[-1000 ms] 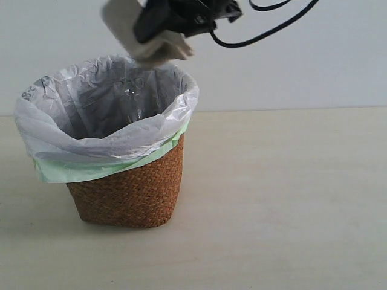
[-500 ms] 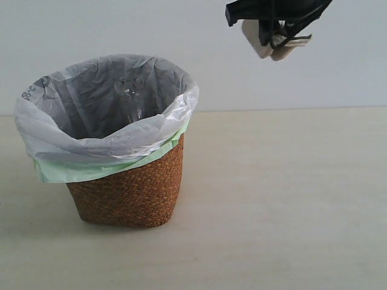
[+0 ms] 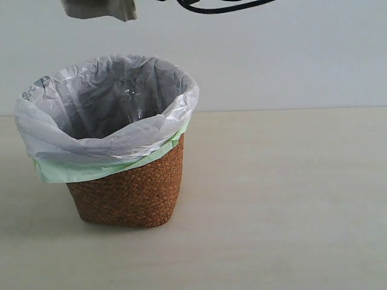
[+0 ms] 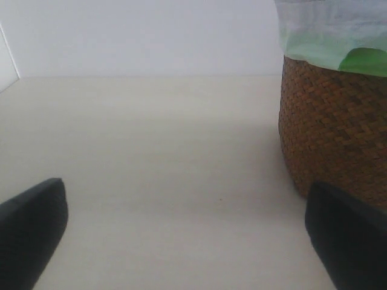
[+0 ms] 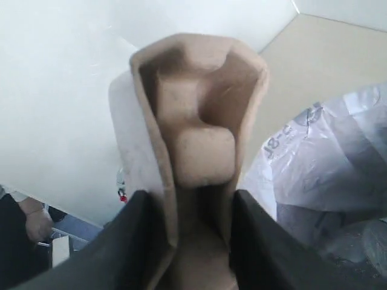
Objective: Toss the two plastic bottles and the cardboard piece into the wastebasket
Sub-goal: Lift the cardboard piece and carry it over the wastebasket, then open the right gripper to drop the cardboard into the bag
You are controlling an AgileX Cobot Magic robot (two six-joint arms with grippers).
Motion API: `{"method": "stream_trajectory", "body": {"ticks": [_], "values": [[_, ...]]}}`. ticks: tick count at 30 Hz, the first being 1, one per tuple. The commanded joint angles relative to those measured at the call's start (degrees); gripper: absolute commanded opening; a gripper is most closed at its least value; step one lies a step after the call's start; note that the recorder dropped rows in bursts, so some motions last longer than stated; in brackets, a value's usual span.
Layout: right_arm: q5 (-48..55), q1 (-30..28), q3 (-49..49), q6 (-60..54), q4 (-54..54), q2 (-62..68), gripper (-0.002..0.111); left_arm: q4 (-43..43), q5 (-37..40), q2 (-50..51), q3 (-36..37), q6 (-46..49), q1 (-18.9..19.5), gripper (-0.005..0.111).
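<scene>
The wastebasket (image 3: 130,193), brown wicker with a white bag over a green one, stands on the left of the table. The cardboard piece (image 3: 100,8) hangs high above the basket's left half, cut off by the top edge of the exterior view. My right gripper (image 5: 196,241) is shut on the cardboard piece (image 5: 196,121), with the bag's white rim (image 5: 338,163) below and beside it. My left gripper (image 4: 187,241) is open and empty, low over the table beside the wastebasket (image 4: 332,127). A clear plastic bottle shows inside the bag.
A black cable (image 3: 217,7) loops along the top edge of the exterior view. Pale tabletop (image 3: 284,199) stretches to the right of the basket, with a plain wall (image 3: 290,60) behind. Bare table (image 4: 151,157) lies in front of the left gripper.
The cardboard piece in the right gripper swung from above the basket's right rim to the upper right, then back left to high over the basket's left half.
</scene>
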Motion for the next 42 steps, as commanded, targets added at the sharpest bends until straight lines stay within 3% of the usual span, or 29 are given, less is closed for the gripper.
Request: {"method": "stream_trajectory", "body": {"ticks": [1,5,12,17,20,22,23,24,25,26,27,28,29,31,36,40,42], "values": [[-0.77,0.08,-0.26,-0.85,-6.64,-0.37,0.000,-0.12,-0.44,-0.18,-0.21,-0.50,-0.41,0.108],[-0.90,0.08,-0.26,4.48,-24.88,-0.37,0.000,-0.12,-0.44,-0.18,-0.21,-0.50,-0.41,0.108],[0.64,0.08,-0.26,37.00,-78.84,-1.12,0.000,-0.12,-0.44,-0.18,-0.21,-0.50,-0.41,0.108],[6.89,0.08,-0.26,45.54,-97.66,-1.13,0.000,-0.12,-0.44,-0.18,-0.21,-0.50,-0.41,0.108],[8.24,0.08,-0.26,45.53,-93.74,-0.46,0.000,-0.12,-0.44,-0.18,-0.21,-0.50,-0.41,0.108],[6.61,0.08,-0.26,41.85,-79.22,-0.35,0.000,-0.12,-0.44,-0.18,-0.21,-0.50,-0.41,0.108],[3.66,0.08,-0.26,33.08,-61.27,-0.45,0.000,-0.12,-0.44,-0.18,-0.21,-0.50,-0.41,0.108],[1.62,0.08,-0.26,27.07,-50.14,-0.45,0.001,-0.12,-0.44,-0.18,-0.21,-0.50,-0.41,0.108],[-0.98,0.08,-0.26,15.74,-27.40,-0.57,0.011,-0.12,-0.44,-0.18,-0.21,-0.50,-0.41,0.108],[-2.53,0.24,-0.26,9.16,-17.02,-0.41,0.020,-0.12,-0.44,-0.18,-0.21,-0.50,-0.41,0.108],[-7.99,1.25,-0.26,5.57,-11.76,-0.27,0.050,-0.12,-0.44,-0.18,-0.21,-0.50,-0.41,0.108],[-12.80,1.82,-0.26,10.31,-17.04,-0.27,0.078,-0.12,-0.44,-0.18,-0.21,-0.50,-0.41,0.108],[-14.40,1.94,-0.26,16.70,-22.58,-0.27,0.093,-0.12,-0.44,-0.18,-0.21,-0.50,-0.41,0.108],[-12.91,1.94,-0.26,22.63,-33.18,-0.27,0.105,-0.12,-0.44,-0.18,-0.21,-0.50,-0.41,0.108],[-3.34,1.94,-0.26,27.42,-48.44,-0.80,0.089,-0.12,-0.44,-0.18,-0.21,-0.50,-0.41,0.108],[3.77,1.94,-0.26,27.53,-54.58,-1.94,0.066,-0.12,-0.44,-0.18,-0.21,-0.50,-0.41,0.108],[7.43,1.94,-0.26,27.53,-57.59,-2.23,0.049,-0.12,-0.44,-0.18,-0.21,-0.50,-0.41,0.108]]}}
